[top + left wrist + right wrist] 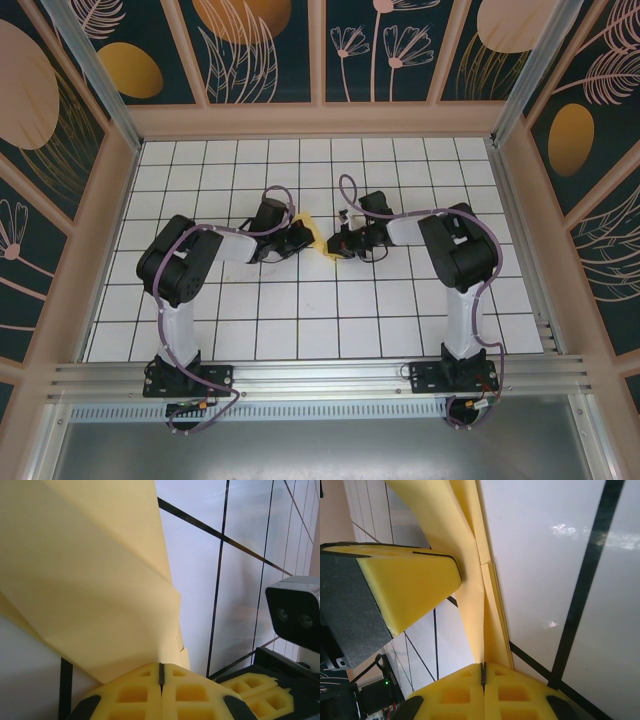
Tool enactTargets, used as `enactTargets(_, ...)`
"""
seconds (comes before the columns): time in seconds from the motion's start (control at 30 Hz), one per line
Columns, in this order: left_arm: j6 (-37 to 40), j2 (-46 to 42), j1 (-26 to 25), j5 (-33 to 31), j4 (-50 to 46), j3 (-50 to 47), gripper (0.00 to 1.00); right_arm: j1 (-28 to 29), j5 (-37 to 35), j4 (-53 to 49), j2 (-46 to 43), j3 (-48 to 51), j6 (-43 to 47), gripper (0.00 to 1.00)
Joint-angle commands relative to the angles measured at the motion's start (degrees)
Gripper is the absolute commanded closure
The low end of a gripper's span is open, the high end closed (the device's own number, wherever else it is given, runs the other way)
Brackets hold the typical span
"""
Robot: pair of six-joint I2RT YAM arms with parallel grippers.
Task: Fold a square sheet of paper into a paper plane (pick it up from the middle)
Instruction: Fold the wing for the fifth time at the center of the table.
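Note:
The yellow sheet of paper [317, 237] is folded into a narrow, layered wedge and hangs between my two grippers over the middle of the tiled floor. My left gripper [304, 238] is shut on one edge of it; in the left wrist view the paper [90, 580] spreads up and left from the closed left gripper [161, 672]. My right gripper [334, 246] is shut on the opposite end. In the right wrist view the folded layers [476, 605] run straight down into the closed right gripper [482, 670], with a left finger pad [410, 587] pressed against the paper's side.
The white tiled floor [300, 310] with black grid lines lies under both arms. Wooden walls [110, 190] close in the left, back and right. An aluminium rail [320, 375] runs along the near edge. The right wrist camera [295, 607] sits close to the left gripper.

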State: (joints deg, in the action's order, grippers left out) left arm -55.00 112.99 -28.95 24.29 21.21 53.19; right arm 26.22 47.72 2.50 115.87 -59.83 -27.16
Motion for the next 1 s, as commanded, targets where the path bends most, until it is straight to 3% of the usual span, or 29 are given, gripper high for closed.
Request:
enactTargets(0.0,3.7,2.59,-0.14,-2.71,-3.84,1.81,0.9,-1.59,0.29,-1.34,1.16,2.86,-0.35,1.0)
enactTargets(0.27,5.47,-5.17,-0.31,1.59,5.8,0.04,0.74,-2.87,4.38,3.6,0.76,4.75,-5.82,1.0)
enactTargets(0.47,4.19,-5.65,-2.13,2.28,11.16,-3.74,0.75,-3.18,4.1,4.59,0.89,5.47,-9.4,1.0)
enactTargets(0.97,2.17,-0.99,-3.57,0.77,11.23,-4.06,0.88,-3.41,1.67,2.66,1.92,5.65,-11.2,1.0)
